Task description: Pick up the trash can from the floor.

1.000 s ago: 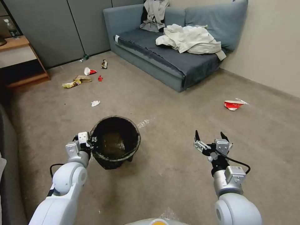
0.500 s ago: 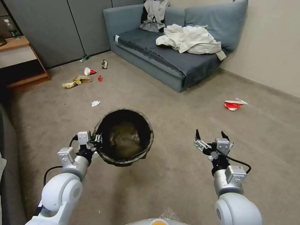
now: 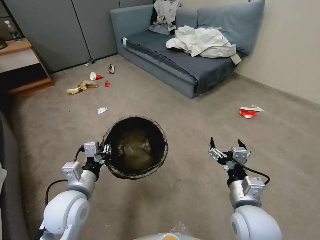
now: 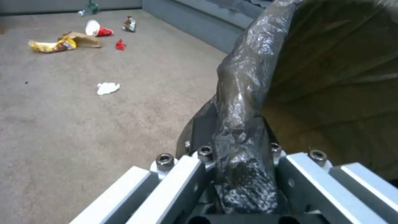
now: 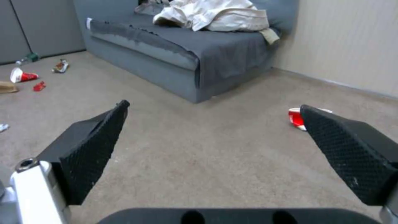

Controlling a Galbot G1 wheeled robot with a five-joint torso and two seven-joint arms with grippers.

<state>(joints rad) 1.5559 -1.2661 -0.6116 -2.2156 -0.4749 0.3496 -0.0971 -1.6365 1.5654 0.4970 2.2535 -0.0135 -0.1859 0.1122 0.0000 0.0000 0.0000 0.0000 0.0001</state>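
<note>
The trash can point(image 3: 136, 146), round and lined with a crinkled black bag, hangs above the carpeted floor point(image 3: 186, 186) with its mouth tipped toward me. My left gripper point(image 3: 107, 152) is shut on its near-left rim. In the left wrist view the bag-covered rim of the trash can point(image 4: 244, 124) sits pinched between the metal fingers point(image 4: 182, 174). My right gripper point(image 3: 226, 145) hovers open over bare carpet to the right of the can. The right wrist view shows the right gripper's black pads point(image 5: 95, 149) spread wide with nothing between them.
A grey sofa point(image 3: 186, 63) with pale clothes stands at the back. Litter lies far left: a red cup point(image 3: 95, 76), a yellow wrapper point(image 3: 76, 89), a white scrap point(image 3: 102, 110). A crushed red-and-white cup point(image 3: 249, 111) lies at right. A wooden shelf unit point(image 3: 20, 63) is at far left.
My left arm has lifted the trash can off the floor and carried it up and slightly right, tipping its mouth toward me. The right gripper stays nearly still and open.
</note>
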